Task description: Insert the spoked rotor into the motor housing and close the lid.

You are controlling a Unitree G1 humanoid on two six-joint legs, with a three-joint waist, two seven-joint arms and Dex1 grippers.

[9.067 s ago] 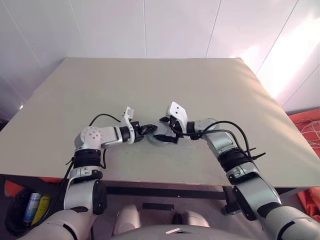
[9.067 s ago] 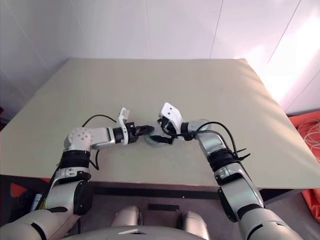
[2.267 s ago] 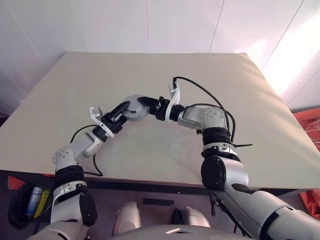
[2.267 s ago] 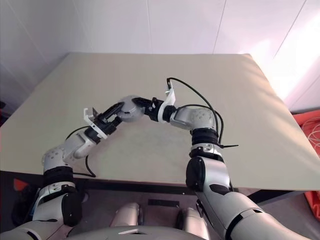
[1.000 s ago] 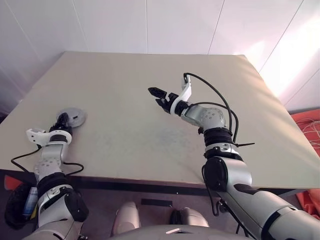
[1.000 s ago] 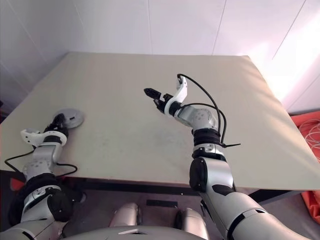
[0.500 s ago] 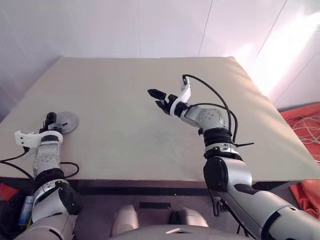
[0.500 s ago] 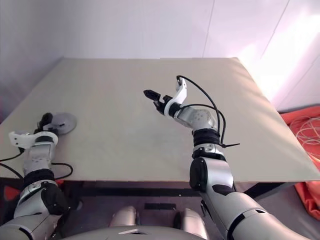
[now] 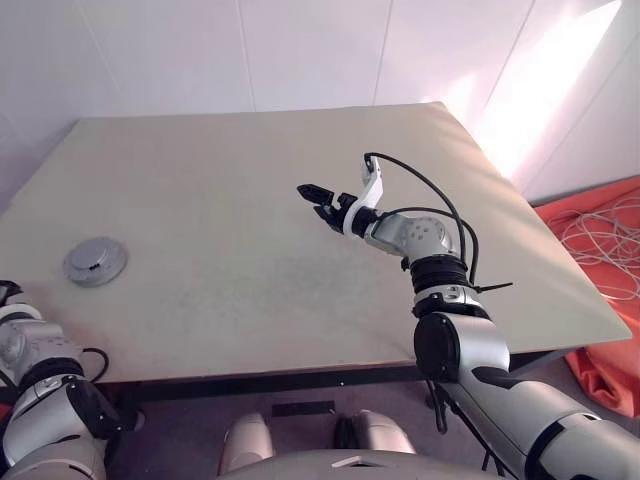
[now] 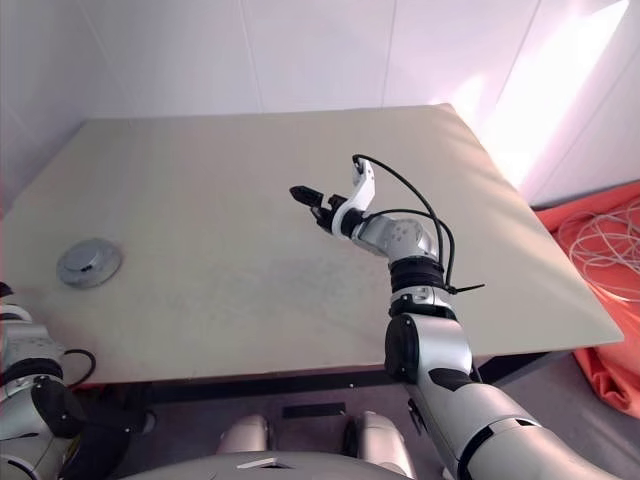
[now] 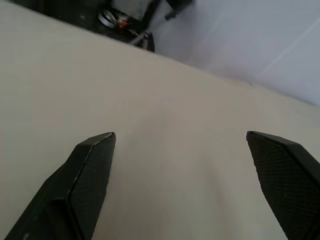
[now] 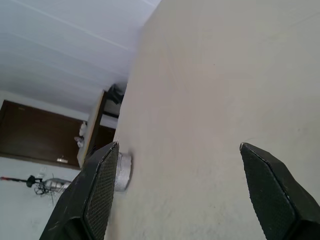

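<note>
Since the round grey closed motor housing (image 9: 95, 262) lies alone on the beige table (image 9: 260, 190), both grippers gape empty well apart from it; the task looks finished.

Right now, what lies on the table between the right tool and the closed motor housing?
Nothing: in the left eye view, bare table separates the right tool from the motor housing.
</note>
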